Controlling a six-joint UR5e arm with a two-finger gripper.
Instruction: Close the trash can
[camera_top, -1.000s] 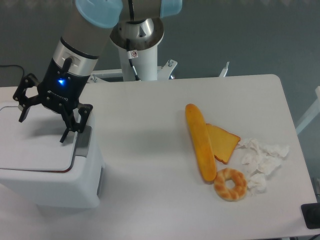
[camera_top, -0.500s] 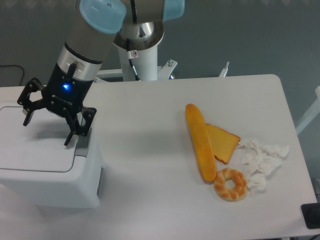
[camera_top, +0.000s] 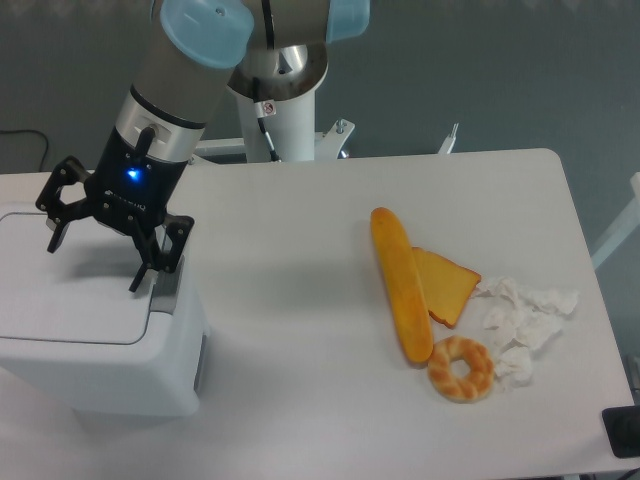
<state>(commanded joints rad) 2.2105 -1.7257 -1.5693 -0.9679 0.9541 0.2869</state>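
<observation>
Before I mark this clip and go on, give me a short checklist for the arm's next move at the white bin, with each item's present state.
1. Flat lid of the large white plastic trash can lies down: ok.
2. Lid fully latched at the grey tab: cannot tell.
3. Black two-finger claw open, holding nothing: ok.
4. Claw clear of the lid: cannot tell; fingertips sit close above it.
5. Orange baguette, toast slice, bagel and crumpled white tissue lie well away from the can: ok.

A robotics lab was indicated. An arm (camera_top: 185, 90) was mounted on a white pedestal (camera_top: 280, 115) behind a plain white table (camera_top: 300, 300), against a bare grey wall (camera_top: 480, 70). Test props were laid out: a baguette (camera_top: 401, 283), a toast slice (camera_top: 447, 284), a bagel (camera_top: 461, 368), and crumpled tissue (camera_top: 522, 320).
</observation>
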